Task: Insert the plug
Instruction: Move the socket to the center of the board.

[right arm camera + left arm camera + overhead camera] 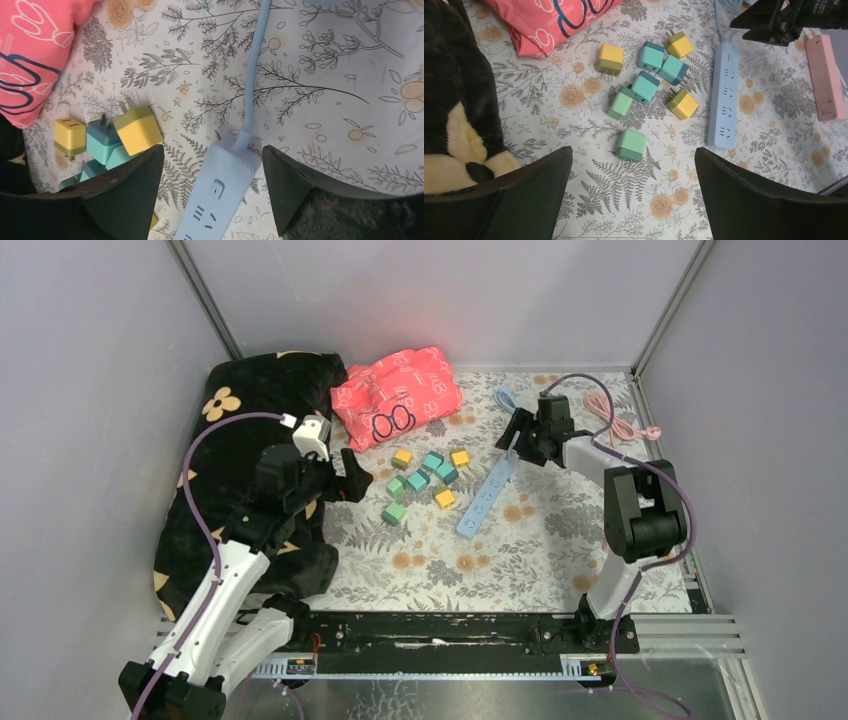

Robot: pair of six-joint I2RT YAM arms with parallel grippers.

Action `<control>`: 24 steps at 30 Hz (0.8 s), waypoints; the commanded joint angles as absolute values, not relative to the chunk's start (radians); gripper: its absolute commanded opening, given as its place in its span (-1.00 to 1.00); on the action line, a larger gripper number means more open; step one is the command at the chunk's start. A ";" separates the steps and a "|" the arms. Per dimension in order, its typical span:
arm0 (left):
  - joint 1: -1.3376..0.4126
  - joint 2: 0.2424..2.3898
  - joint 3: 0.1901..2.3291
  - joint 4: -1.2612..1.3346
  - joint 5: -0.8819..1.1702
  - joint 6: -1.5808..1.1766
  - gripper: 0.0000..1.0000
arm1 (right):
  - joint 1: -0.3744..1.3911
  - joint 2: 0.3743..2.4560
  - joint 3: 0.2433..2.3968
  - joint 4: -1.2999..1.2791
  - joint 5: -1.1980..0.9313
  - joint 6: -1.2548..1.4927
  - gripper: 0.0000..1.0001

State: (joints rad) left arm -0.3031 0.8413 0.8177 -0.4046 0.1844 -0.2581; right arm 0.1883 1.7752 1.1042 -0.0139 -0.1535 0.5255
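The blue power strip [215, 200] lies at the lower centre of the right wrist view, the right arm's jaws apart on either side of its switch end and not visibly touching it; closing squarely there, clear of the cable [252, 75], should pin it to the worktop [540, 540]. The left arm's jaws hang wide apart above the loose plugs mid-frame, the green plug [631, 145] nearest and best gripped by its flat sides. No brand or label is legible; the pink bag [395, 395] shows dark glasses and white figures.
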 commanded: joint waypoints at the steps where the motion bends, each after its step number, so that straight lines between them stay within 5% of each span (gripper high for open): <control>1: -0.308 0.846 0.800 -0.391 0.235 -0.216 1.00 | 0.190 1.829 1.165 0.000 -0.215 0.500 0.54; 14: -0.308 0.883 0.771 -0.350 0.257 -0.237 1.00 | 0.190 1.795 0.994 0.109 -0.440 0.559 0.08; 24: -0.376 1.027 0.874 -0.374 0.185 -0.340 1.00 | 0.191 1.778 0.948 0.176 -0.537 0.622 -0.05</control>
State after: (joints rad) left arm -0.3401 0.9924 0.8032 -0.3981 0.2237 -0.2825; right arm 0.1810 1.8297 0.9642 0.1371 -0.4416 0.5671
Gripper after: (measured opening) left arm 0.998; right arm 0.497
